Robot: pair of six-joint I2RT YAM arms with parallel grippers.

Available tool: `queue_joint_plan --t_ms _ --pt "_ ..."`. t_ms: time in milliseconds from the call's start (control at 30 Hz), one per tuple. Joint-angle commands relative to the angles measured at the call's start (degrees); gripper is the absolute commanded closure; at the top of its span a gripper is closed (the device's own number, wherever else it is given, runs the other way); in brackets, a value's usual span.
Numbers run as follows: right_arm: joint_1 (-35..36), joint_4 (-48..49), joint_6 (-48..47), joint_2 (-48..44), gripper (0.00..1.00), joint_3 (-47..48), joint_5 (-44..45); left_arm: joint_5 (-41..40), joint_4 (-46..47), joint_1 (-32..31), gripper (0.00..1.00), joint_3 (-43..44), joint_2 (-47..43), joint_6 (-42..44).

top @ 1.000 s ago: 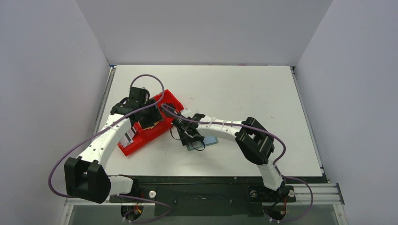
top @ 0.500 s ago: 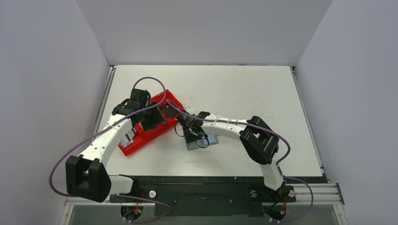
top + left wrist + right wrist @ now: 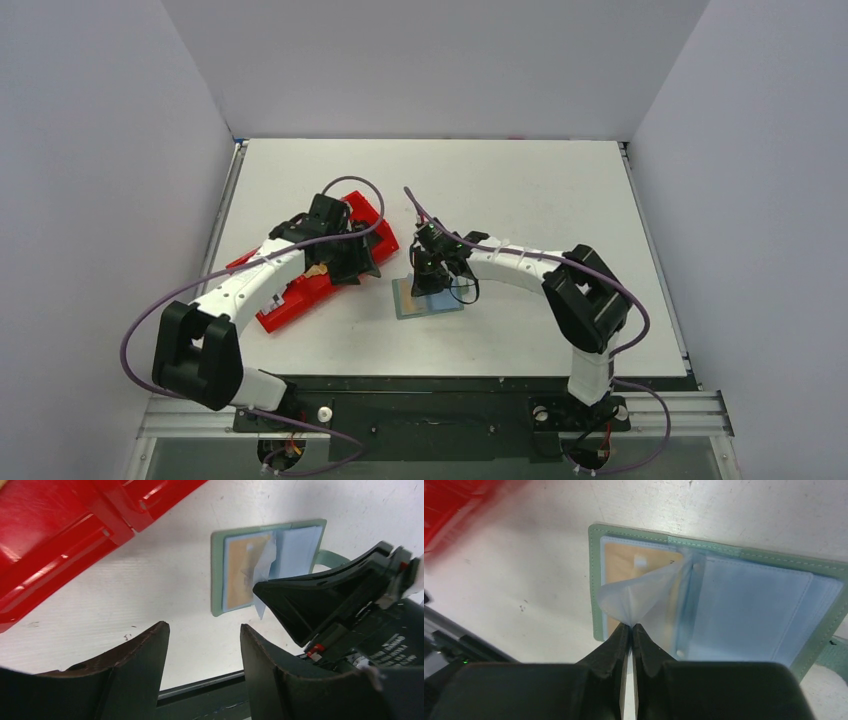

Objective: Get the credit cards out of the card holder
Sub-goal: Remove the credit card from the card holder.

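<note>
The card holder (image 3: 430, 300) lies open on the table, a grey-green pouch (image 3: 596, 580) with clear plastic sleeves inside. A tan-yellow credit card (image 3: 634, 562) sits in the left sleeve, also showing in the left wrist view (image 3: 240, 587). My right gripper (image 3: 630, 626) is shut on the corner of one clear sleeve (image 3: 644, 597), pulling it up off the holder; from above it (image 3: 432, 272) hangs over the holder's far edge. My left gripper (image 3: 204, 630) stands open and empty, above bare table just left of the holder (image 3: 218, 575), by the tray's right end (image 3: 368, 262).
A red plastic tray (image 3: 300, 292) lies slanted left of the holder, partly under the left arm; its edge shows in the left wrist view (image 3: 60, 540). The table's near edge and black rail run just below the holder (image 3: 430, 378).
The right gripper has shut on the clear sleeve and risen slightly, lifting the sleeve. The left gripper has swung right from over the tray toward the holder, still open.
</note>
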Motion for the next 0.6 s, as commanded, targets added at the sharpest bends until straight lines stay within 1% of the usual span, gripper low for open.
queue_joint_plan --t_ms 0,100,167,300,400,567 --pt "-1.9 9.2 4.5 -5.4 0.97 -3.9 -5.8 2.6 4.8 -2.2 0.49 -0.4 2.3 -1.4" --pt "-3.4 14.0 6.6 -7.3 0.97 -7.2 -8.8 2.8 5.9 -3.6 0.53 -0.5 3.9 -2.2" --pt "-4.3 15.5 7.7 -8.2 0.97 -8.7 -9.3 2.5 6.6 -4.2 0.55 -0.5 4.9 -2.5" --pt "-6.0 15.6 8.1 -9.9 0.96 -10.9 -8.5 1.4 7.5 -5.1 0.59 -0.6 7.2 -2.7" --pt "-6.7 13.4 7.2 -11.2 0.92 -11.6 -6.4 1.1 8.3 -5.7 0.6 -0.4 8.9 -2.5" --pt "-7.1 11.9 6.6 -13.1 0.82 -13.5 -3.0 0.8 8.8 -7.3 0.62 1.8 12.2 -2.1"
